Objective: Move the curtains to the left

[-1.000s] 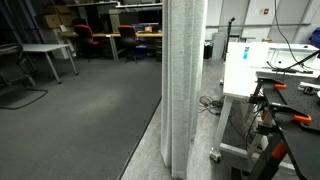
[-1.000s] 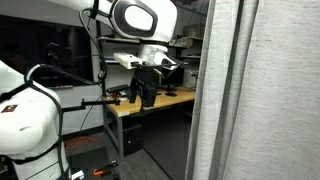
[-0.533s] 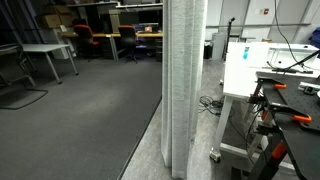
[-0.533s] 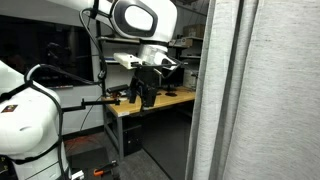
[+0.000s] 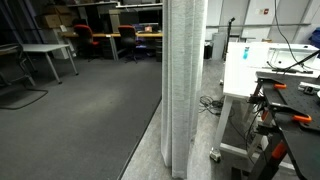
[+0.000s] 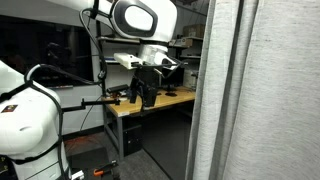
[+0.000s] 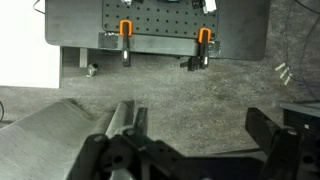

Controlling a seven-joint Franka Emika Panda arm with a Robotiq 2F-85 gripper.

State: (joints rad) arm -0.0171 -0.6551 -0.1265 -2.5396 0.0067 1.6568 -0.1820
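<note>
The curtains (image 5: 185, 80) hang as tall whitish-grey pleated fabric from top to floor in the middle of an exterior view, and fill the right side of the other (image 6: 260, 90). My gripper (image 6: 143, 92) hangs below the white arm, close to the curtains, above the grey floor. In the wrist view the gripper (image 7: 190, 135) is open and empty, with grey carpet between its fingers. The curtains' lower folds (image 7: 50, 135) show at the lower left of the wrist view.
A white boxy cart (image 5: 245, 70) stands beside the curtains. A black bench with orange clamps (image 5: 290, 100) is at the right. A wooden table (image 6: 150, 102) stands behind the arm. A perforated plate with orange clamps (image 7: 160, 30) lies ahead in the wrist view.
</note>
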